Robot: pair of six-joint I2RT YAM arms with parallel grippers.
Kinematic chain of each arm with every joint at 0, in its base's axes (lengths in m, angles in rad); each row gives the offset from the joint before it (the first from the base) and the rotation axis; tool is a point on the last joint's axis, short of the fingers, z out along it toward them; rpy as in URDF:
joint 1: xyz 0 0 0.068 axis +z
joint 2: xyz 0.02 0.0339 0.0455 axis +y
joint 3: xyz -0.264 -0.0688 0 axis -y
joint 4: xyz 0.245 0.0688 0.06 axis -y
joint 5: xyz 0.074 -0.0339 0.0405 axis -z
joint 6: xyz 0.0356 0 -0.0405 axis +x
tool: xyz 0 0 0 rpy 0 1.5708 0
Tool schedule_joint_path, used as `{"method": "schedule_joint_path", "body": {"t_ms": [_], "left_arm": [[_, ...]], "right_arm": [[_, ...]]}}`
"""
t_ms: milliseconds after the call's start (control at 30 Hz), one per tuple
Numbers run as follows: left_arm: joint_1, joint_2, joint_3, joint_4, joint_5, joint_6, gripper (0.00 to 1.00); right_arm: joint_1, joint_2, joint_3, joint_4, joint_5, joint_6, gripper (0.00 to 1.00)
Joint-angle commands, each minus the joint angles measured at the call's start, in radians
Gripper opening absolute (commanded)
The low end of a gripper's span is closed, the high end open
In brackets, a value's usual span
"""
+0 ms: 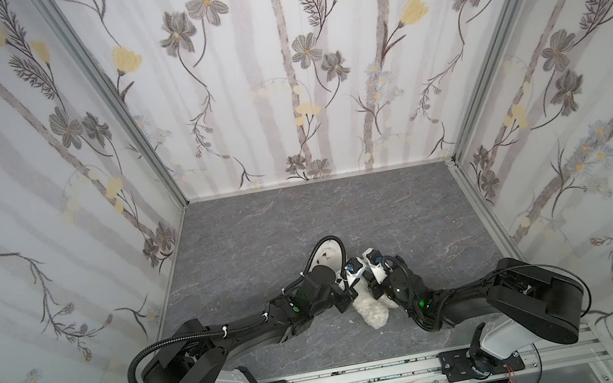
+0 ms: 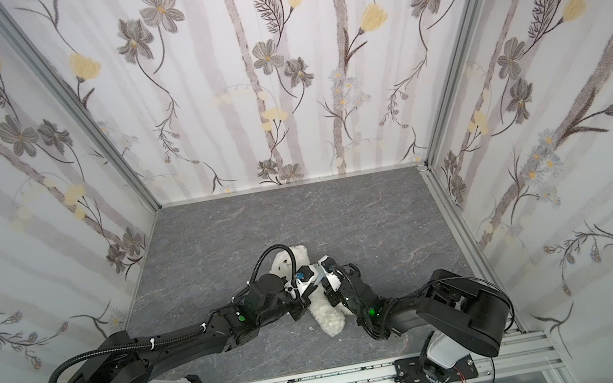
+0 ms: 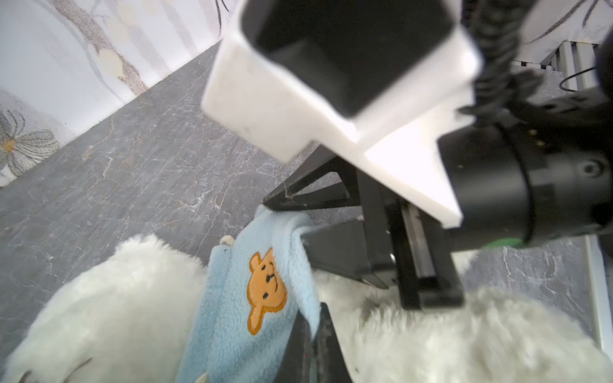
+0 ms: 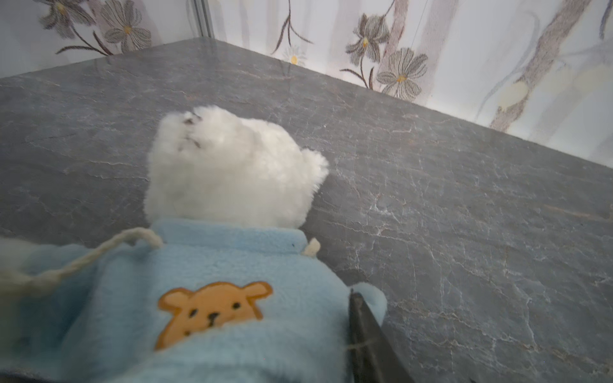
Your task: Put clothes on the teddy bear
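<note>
- The teddy bear (image 2: 327, 315) lies on the tabletop (image 2: 219, 236), hoodie (image 4: 205, 265) around its torso.
- The left fingers (image 3: 328, 351) pinch the hoodie's edge — tight.
- The right fingers (image 3: 345, 248) stand partly apart at its hem.

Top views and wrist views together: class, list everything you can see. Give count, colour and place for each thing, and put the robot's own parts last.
teddy bear: one, fluffy white, lying on the tabletop between the grippers.
hoodie: one, light blue with an orange bear-face patch, on the bear's body below its head.
drawstring: one, cream, at the hoodie's collar.
tabletop: one, grey marbled, under everything.
walls: three, white with flower print, around the tabletop.
left gripper: one, black, shut on the hoodie's edge.
right gripper: one, black, jaws apart at the hoodie.
</note>
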Motion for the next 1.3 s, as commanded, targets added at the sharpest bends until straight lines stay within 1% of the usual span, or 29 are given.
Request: {"method": "schedule_joint_path", "body": {"t_ms": [0, 67, 200, 233, 367, 500, 533, 567, 633, 733, 767, 833, 867, 933, 1000, 1067, 1100, 1167, 1267], "left_arm": [[-0.015, -0.023, -0.044, 0.042, 0.065, 0.082, 0.00], [-0.031, -0.024, -0.076, 0.043, 0.031, 0.105, 0.00], [-0.043, -0.018, -0.123, 0.043, -0.015, 0.111, 0.00], [-0.046, -0.018, -0.131, 0.042, -0.022, 0.111, 0.00], [-0.056, -0.032, -0.160, 0.043, -0.020, 0.107, 0.00], [-0.060, -0.042, -0.184, 0.044, 0.003, 0.109, 0.00], [-0.060, -0.045, -0.187, 0.045, 0.004, 0.109, 0.00], [-0.060, -0.048, -0.188, 0.048, -0.004, 0.106, 0.00], [-0.060, -0.062, -0.182, 0.057, -0.016, 0.102, 0.00], [-0.059, -0.096, -0.149, 0.085, -0.077, 0.059, 0.00], [-0.060, -0.107, -0.135, 0.093, -0.100, 0.041, 0.04], [-0.059, -0.115, -0.109, 0.103, -0.153, 0.007, 0.24], [-0.060, -0.116, -0.103, 0.114, -0.176, 0.005, 0.31], [-0.059, -0.113, -0.089, 0.122, -0.191, 0.038, 0.43], [-0.060, -0.060, -0.068, 0.120, -0.218, 0.092, 0.54], [-0.061, -0.006, -0.041, 0.120, -0.246, 0.139, 0.62], [-0.059, 0.023, -0.022, 0.120, -0.272, 0.159, 0.65], [-0.059, 0.075, 0.019, 0.118, -0.304, 0.192, 0.68], [-0.060, 0.145, 0.081, 0.118, -0.373, 0.224, 0.70]], "right_arm": [[-0.030, 0.014, -0.007, -0.069, 0.050, 0.161, 0.37], [-0.039, 0.007, -0.023, -0.042, 0.005, 0.235, 0.40], [-0.043, -0.003, -0.035, 0.029, -0.083, 0.361, 0.44], [-0.078, -0.002, -0.034, 0.038, -0.096, 0.391, 0.44], [-0.125, -0.010, -0.061, 0.121, -0.130, 0.536, 0.45], [-0.150, -0.002, -0.069, 0.201, -0.158, 0.627, 0.46], [-0.152, 0.004, -0.067, 0.217, -0.173, 0.633, 0.45], [-0.152, 0.007, -0.061, 0.236, -0.196, 0.620, 0.42], [-0.143, 0.012, -0.039, 0.210, -0.213, 0.595, 0.39], [-0.121, 0.029, -0.043, 0.224, -0.216, 0.519, 0.34], [-0.116, 0.033, -0.053, 0.247, -0.226, 0.496, 0.34], [-0.114, 0.034, -0.077, 0.285, -0.240, 0.471, 0.30], [-0.114, 0.034, -0.086, 0.302, -0.253, 0.462, 0.28], [-0.111, 0.030, -0.092, 0.306, -0.267, 0.454, 0.28], [-0.111, 0.030, -0.092, 0.310, -0.274, 0.454, 0.28], [-0.109, 0.032, -0.089, 0.315, -0.280, 0.454, 0.28], [-0.109, 0.031, -0.088, 0.313, -0.283, 0.454, 0.28], [-0.109, 0.029, -0.084, 0.310, -0.285, 0.452, 0.28], [-0.108, 0.033, -0.083, 0.309, -0.287, 0.451, 0.28]]}}
